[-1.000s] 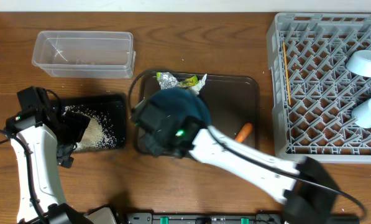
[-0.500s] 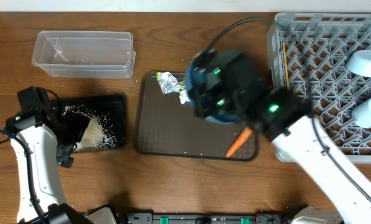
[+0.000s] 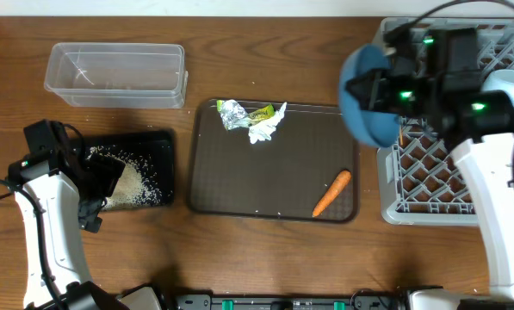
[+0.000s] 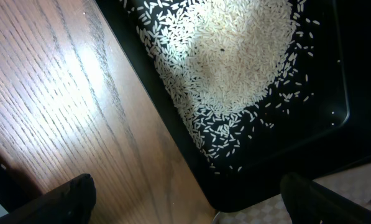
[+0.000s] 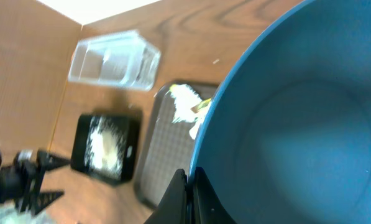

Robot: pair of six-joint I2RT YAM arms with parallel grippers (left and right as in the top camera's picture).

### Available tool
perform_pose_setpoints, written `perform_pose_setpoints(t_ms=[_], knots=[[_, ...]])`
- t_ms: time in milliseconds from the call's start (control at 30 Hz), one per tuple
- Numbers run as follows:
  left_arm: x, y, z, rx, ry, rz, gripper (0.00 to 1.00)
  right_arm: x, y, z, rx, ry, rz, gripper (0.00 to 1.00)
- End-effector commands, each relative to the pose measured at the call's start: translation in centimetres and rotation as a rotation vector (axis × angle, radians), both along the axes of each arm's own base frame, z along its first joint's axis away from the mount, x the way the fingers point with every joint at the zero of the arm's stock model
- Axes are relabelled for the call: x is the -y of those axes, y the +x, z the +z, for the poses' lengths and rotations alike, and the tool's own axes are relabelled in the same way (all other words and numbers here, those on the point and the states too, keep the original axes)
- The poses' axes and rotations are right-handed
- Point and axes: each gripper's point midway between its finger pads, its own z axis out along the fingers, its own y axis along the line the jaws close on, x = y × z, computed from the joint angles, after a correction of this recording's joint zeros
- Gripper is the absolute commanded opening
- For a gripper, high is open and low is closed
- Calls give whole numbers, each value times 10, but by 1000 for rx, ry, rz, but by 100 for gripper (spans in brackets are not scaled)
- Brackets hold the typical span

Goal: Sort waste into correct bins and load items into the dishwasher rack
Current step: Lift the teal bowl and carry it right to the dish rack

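While bowl (image 3: 364, 108) masks rack (image 3: 424, 172) edge, carrot (image 3: 331, 192), foil (image 3: 232, 112), probably tissue (image 3: 265, 130) on tray (image 3: 265, 185).

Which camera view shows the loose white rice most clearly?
The left wrist view: the rice fills much of the frame, with single grains visible on the black tray. Overhead shows only a small pale heap. The right wrist view shows a blurred white patch.

Bright, even overhead light with soft shadows. Glare streaks the tabletop (image 4: 67, 81) in the left wrist view. The right wrist view is blurred, the bowl (image 5: 291, 130) soft.
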Motion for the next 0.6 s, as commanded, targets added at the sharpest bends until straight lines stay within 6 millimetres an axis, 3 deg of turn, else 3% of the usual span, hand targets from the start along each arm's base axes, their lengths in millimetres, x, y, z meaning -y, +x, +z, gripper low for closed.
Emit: perform_pose_setpoints(t_ms=[0, 233, 567], knots=[[-4, 1, 7, 15, 17, 3, 98, 27, 8, 17, 73, 4, -21, 1], [-4, 1, 7, 15, 17, 3, 98, 73, 21, 19, 164, -68, -52, 1], [-4, 1, 7, 15, 17, 3, 98, 82, 45, 40, 367, 137, 145, 1]])
